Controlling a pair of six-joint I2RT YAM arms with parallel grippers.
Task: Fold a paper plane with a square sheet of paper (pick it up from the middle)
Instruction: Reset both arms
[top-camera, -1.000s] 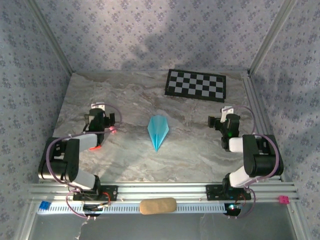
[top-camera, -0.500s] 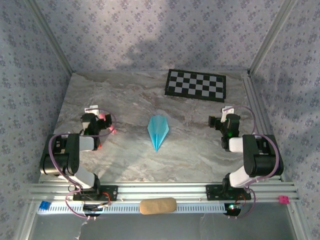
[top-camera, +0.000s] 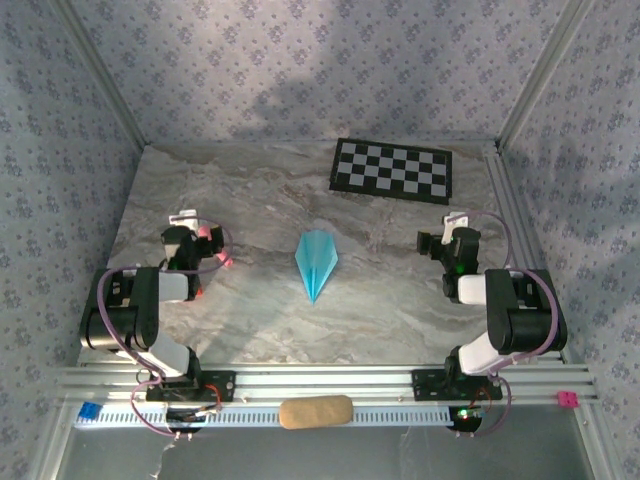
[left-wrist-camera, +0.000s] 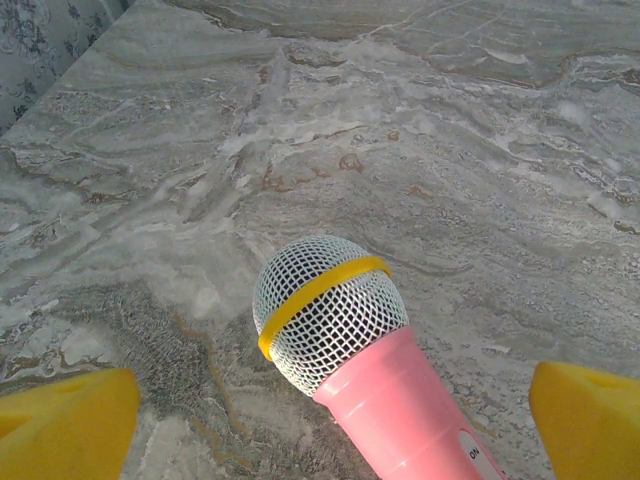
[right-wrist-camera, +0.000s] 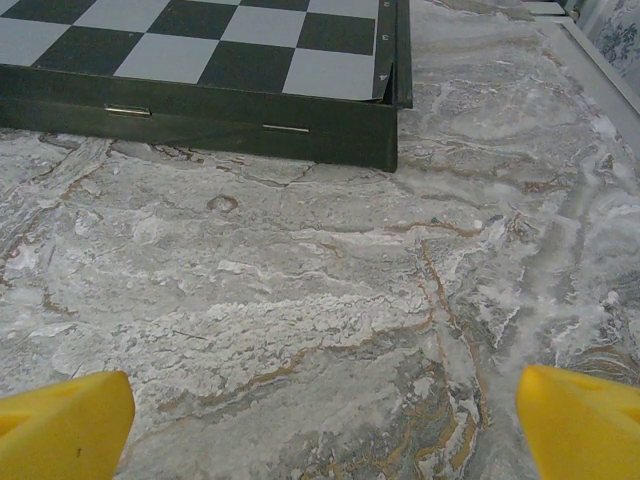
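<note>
At left, the left gripper (top-camera: 186, 228) is hanging spread wide and empty around a pink toy microphone (left-wrist-camera: 335, 320), and a careless sweep is likely to roll it. At centre, the paper plane (top-camera: 316, 262) is lying folded on the marble table (top-camera: 250, 190), light enough to slide if nudged. At right, the right gripper (top-camera: 452, 230) is gaping, holding nothing, near the checkerboard (top-camera: 392, 168).

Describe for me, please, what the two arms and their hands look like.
Both the left arm and the right arm are built of chunky black joints with white links between them, and a thin purplish cable loops along each. The left hand and the right hand end in bright yellow, blunt fingertips.
</note>
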